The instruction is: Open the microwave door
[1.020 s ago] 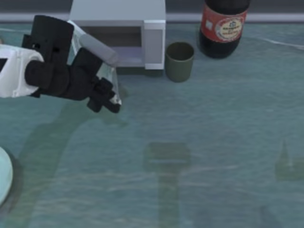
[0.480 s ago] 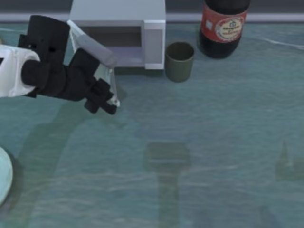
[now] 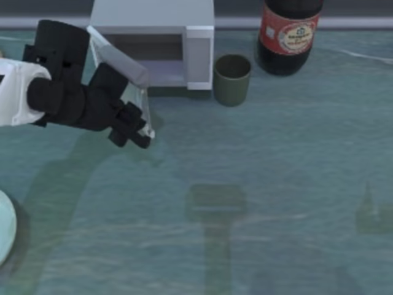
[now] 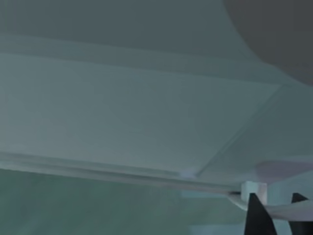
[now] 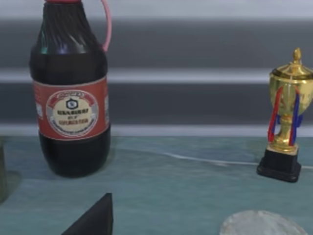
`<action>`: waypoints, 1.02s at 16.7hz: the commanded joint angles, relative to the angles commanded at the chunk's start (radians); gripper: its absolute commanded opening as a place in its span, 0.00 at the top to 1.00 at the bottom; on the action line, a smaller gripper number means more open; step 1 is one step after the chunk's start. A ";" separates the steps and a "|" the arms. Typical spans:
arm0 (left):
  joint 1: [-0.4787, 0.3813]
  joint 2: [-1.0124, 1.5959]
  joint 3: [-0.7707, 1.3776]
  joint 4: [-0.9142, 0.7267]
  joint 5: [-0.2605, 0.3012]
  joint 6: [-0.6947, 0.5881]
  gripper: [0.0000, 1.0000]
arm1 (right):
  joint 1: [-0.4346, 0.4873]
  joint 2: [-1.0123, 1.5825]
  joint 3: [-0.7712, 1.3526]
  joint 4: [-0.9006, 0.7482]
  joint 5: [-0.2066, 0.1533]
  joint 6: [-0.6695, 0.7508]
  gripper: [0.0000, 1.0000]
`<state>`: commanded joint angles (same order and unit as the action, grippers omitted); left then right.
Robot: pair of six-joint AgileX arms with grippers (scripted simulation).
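The microwave (image 3: pixel 153 37) sits at the surface's (image 3: pixel 276 184) far edge; right of it a cup (image 3: pixel 231 78), then a bottle (image 3: pixel 288 34). My left end effector (image 3: pixel 132 132) is before the microwave door (image 3: pixel 120 77).

The top view looks straight down on the worktop (image 3: pixel 276 184). The left wrist view sits very close against the microwave door (image 4: pixel 122 112). The right wrist view faces the bottle (image 5: pixel 71 98), which the top view shares.

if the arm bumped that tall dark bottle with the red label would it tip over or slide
The dark bottle looks tall over a fairly wide base, so a high push would probably tip it. A low nudge would more likely slide it; it seems full, likely heavy.
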<state>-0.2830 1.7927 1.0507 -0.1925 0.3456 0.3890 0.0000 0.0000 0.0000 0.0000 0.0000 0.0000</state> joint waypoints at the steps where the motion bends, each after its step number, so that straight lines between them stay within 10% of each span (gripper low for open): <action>1: 0.000 0.000 0.000 0.000 0.000 0.000 1.00 | 0.000 0.000 0.000 0.000 0.000 0.000 0.00; 17: 0.022 -0.004 0.000 -0.024 0.042 0.057 1.00 | 0.000 0.000 0.000 0.000 0.000 0.000 0.00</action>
<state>-0.2613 1.7888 1.0506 -0.2165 0.3872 0.4456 0.0000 0.0000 0.0000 0.0000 0.0000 0.0000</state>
